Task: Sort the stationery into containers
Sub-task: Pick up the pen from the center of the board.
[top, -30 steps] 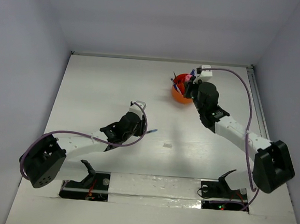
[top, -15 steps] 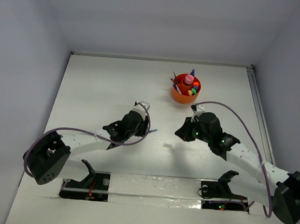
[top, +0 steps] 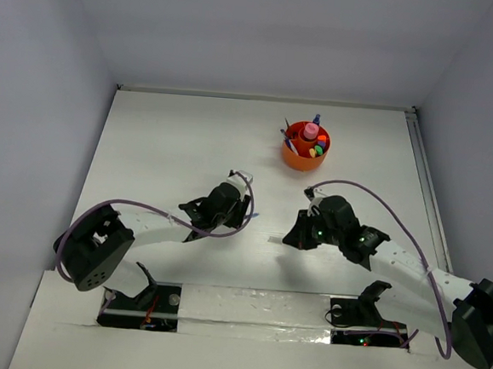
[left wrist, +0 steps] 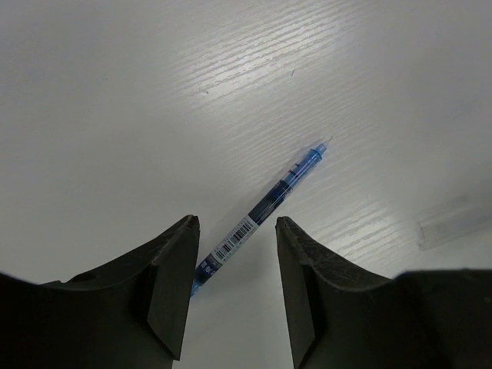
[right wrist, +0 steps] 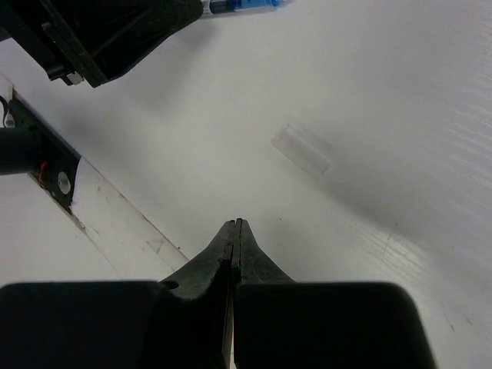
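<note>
Brings right hand (right wrist: 234,224) back from round orange plastic tub (top: 293,162), shut & empty; spreads left hand (left wrist: 234,231) abt half-open astride thin blue pen (left wrist: 269,201), ungripped: prob next pick.

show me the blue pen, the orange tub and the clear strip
blue pen (left wrist: 269,201): left wrist view, mid barrel
orange tub (top: 294,163): top external view, near outer wall
clear strip (right wrist: 301,150): right wrist view, its middle

— What lies on the bench (left wrist: 115,92)?
— A thin blue pen (left wrist: 265,204), slantwise, its barcoded end between the left gripper (left wrist: 234,227)'s jaws, which stand parted.
— Anything else?
— A small clear strip (left wrist: 453,227), apart from the pen.
</note>
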Tool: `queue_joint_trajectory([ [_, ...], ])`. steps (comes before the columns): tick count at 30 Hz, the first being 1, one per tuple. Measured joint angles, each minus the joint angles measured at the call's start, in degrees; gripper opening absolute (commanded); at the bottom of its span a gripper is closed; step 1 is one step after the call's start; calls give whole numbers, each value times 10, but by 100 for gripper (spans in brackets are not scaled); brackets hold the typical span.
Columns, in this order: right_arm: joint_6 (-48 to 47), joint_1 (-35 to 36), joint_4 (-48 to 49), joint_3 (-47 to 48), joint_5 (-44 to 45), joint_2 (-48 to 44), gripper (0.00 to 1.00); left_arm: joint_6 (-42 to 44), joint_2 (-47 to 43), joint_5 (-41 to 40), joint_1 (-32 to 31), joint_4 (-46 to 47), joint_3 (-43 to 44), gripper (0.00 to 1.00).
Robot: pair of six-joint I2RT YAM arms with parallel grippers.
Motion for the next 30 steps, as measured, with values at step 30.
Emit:
queue_joint_trajectory([
  [30,9,9,11,-10,-24,100,21,-15,59,10,-3,-19,26,7],
])
